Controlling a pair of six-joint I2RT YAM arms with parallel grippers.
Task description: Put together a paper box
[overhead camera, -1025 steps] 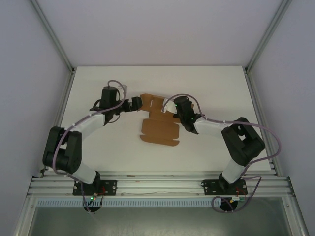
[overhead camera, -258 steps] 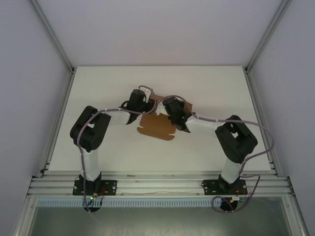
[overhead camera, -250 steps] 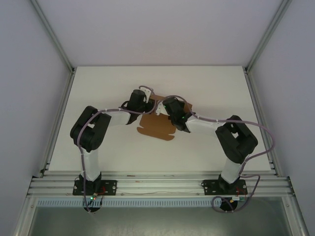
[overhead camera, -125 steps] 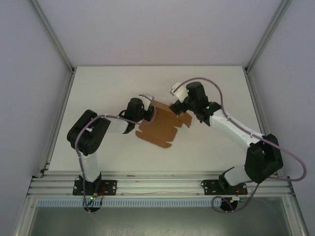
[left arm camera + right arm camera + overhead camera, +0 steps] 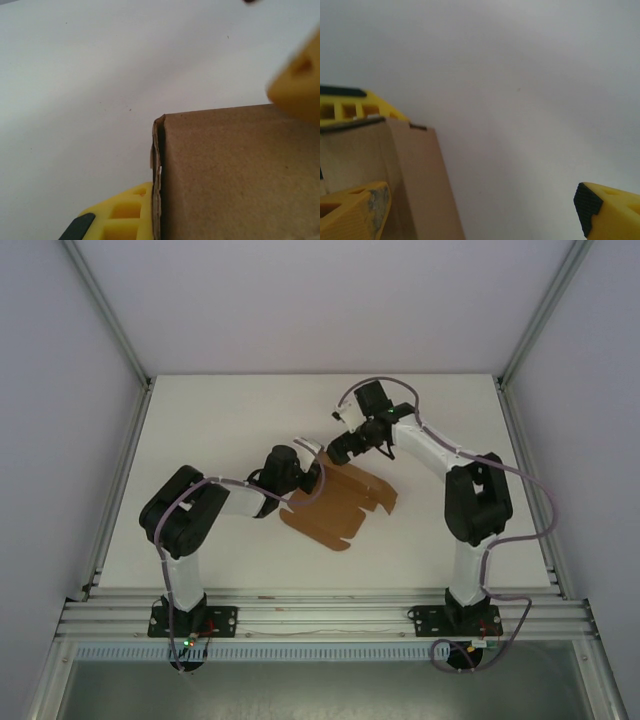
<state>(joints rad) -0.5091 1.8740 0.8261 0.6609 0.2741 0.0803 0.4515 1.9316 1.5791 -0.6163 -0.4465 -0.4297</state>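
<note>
The brown paper box (image 5: 338, 508) lies mostly flat and unfolded near the middle of the white counter (image 5: 220, 420), between the two arms. The left gripper (image 5: 306, 476) is clenched on a raised flap (image 5: 235, 175) at the sheet's far-left edge, with the cardboard pinched between its yellow fingers (image 5: 120, 217). The right gripper (image 5: 341, 449) hangs just beyond the box's far edge, close to the left gripper, its jaws spread wide and grasping nothing. In the right wrist view the upright flap stands at the lower left, beside one of that gripper's fingertips (image 5: 355, 210); whether the two touch cannot be told. The other fingertip sits well apart from the cardboard, over bare counter.
</note>
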